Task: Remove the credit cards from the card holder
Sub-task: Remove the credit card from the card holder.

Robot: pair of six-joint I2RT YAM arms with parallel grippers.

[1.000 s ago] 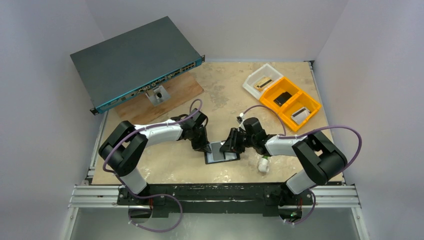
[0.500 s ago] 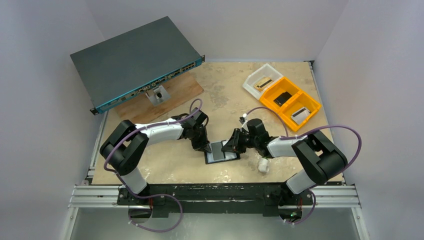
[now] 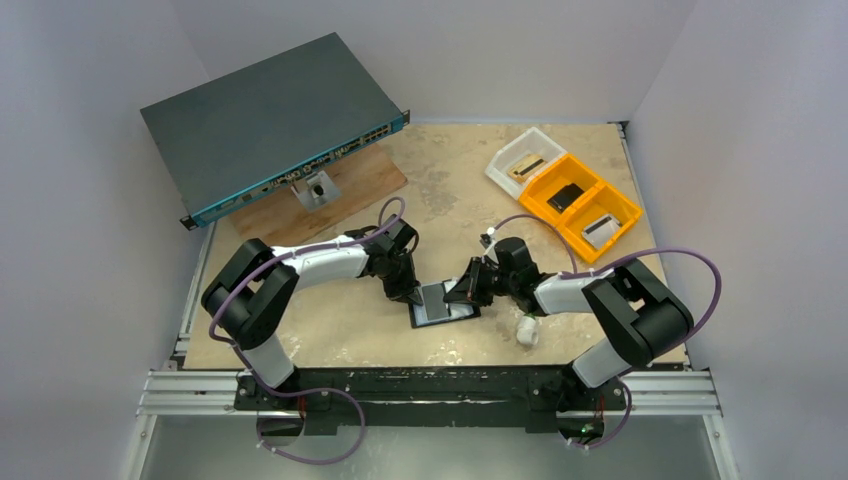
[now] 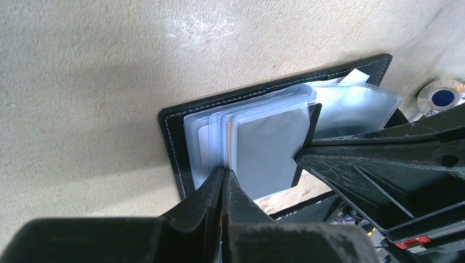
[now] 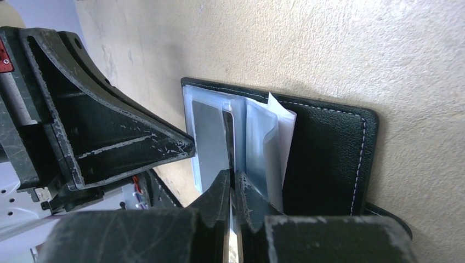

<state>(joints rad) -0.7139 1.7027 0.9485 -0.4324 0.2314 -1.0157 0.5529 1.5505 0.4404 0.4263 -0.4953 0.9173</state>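
The card holder [image 3: 443, 304], a black wallet, lies open on the tan mat between both arms, its clear sleeves [image 4: 204, 143] fanned up. A pale blue-grey credit card [image 4: 267, 147] stands out of a sleeve. My right gripper [image 5: 231, 176] is shut on that card's dark near edge [image 5: 227, 137]; its tip shows in the left wrist view [image 4: 300, 158]. My left gripper [image 4: 224, 173] is shut, its tips pressed against the bound edge of the sleeves. In the top view the left gripper [image 3: 412, 297] and right gripper [image 3: 461, 295] meet over the wallet.
A big dark network switch [image 3: 270, 125] leans over a wooden board [image 3: 345, 192] at the back left. An orange tray [image 3: 582, 207] and a white tray [image 3: 515, 160] sit back right. A small white object [image 3: 527, 331] lies by the right arm.
My right gripper's jaws have closed onto the card's edge. Both arms have barely shifted, and the left gripper has stayed shut.
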